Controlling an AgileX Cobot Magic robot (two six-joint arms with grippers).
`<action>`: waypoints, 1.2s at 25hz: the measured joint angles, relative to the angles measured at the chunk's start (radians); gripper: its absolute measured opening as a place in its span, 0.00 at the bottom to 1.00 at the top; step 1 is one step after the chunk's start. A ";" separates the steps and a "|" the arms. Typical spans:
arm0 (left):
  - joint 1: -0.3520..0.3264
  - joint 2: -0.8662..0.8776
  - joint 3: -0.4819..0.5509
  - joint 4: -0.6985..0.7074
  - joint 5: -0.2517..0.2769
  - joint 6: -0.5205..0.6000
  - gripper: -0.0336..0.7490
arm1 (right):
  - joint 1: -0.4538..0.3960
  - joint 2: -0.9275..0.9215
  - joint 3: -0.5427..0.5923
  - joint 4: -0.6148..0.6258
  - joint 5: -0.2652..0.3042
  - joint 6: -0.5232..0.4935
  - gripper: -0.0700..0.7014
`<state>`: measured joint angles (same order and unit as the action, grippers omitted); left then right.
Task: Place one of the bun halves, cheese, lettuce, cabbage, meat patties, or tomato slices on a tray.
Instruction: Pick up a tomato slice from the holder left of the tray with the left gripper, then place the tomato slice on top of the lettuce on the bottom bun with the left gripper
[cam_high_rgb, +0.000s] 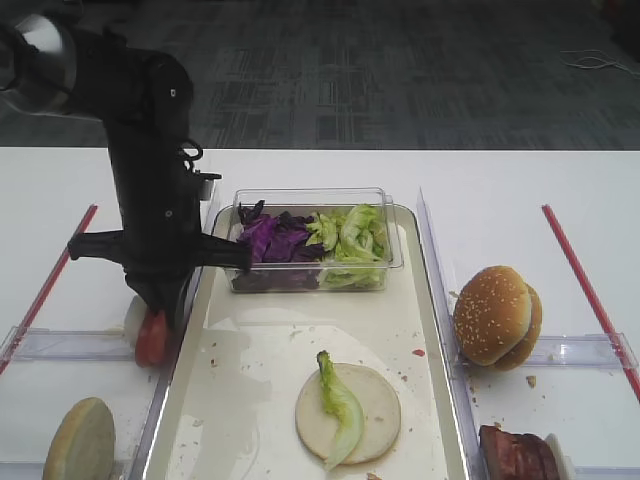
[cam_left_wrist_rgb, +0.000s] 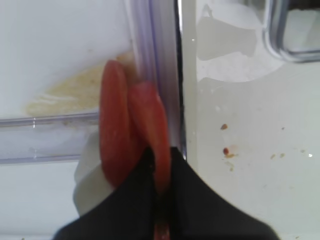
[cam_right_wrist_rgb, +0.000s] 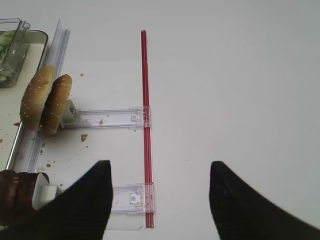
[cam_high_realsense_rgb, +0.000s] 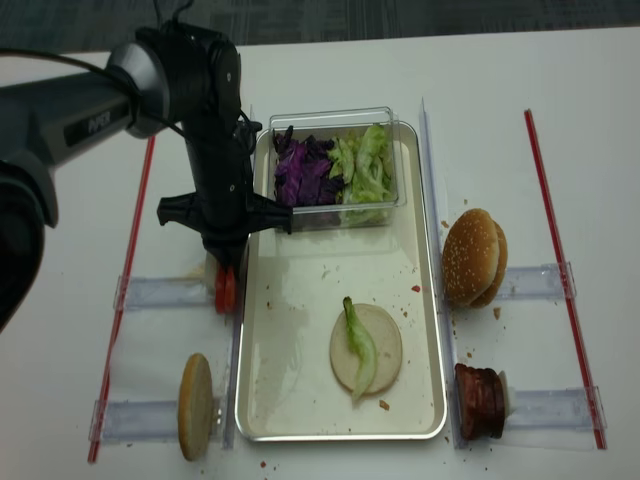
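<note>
My left gripper (cam_left_wrist_rgb: 159, 155) is shut on an upright tomato slice (cam_left_wrist_rgb: 150, 120), right at the left rim of the metal tray (cam_left_wrist_rgb: 250, 150). A second tomato slice (cam_left_wrist_rgb: 112, 130) stands beside it in a clear holder. On the tray (cam_high_rgb: 250, 400) lies a flat pale bun half (cam_high_rgb: 375, 400) with a lettuce strip (cam_high_rgb: 340, 405) across it. A clear tub holds cabbage (cam_high_rgb: 270, 240) and lettuce (cam_high_rgb: 350, 235). Sesame bun halves (cam_high_rgb: 495, 315) and meat patties (cam_high_rgb: 515, 455) stand right of the tray. My right gripper (cam_right_wrist_rgb: 160, 175) hangs open over bare table. Cheese is out of view.
Another bun half (cam_high_rgb: 80, 440) stands on edge at the front left. Red strips (cam_high_rgb: 50, 275) (cam_high_rgb: 590, 290) and clear plastic holders (cam_high_rgb: 70, 345) flank the tray. The left arm (cam_high_rgb: 150, 200) rises beside the tub's left wall.
</note>
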<state>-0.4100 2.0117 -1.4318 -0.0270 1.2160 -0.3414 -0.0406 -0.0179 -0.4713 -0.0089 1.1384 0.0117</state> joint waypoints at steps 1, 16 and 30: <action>0.000 -0.002 -0.002 0.000 0.000 0.000 0.08 | 0.000 0.000 0.000 0.000 0.000 0.000 0.70; 0.000 -0.079 -0.004 -0.003 -0.004 0.000 0.08 | 0.000 0.000 0.000 0.000 0.000 -0.002 0.70; 0.000 -0.211 -0.002 -0.148 -0.002 0.070 0.08 | 0.000 0.000 0.000 0.000 -0.002 -0.012 0.70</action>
<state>-0.4100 1.8010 -1.4336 -0.1752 1.2139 -0.2719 -0.0406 -0.0179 -0.4713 -0.0089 1.1364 0.0000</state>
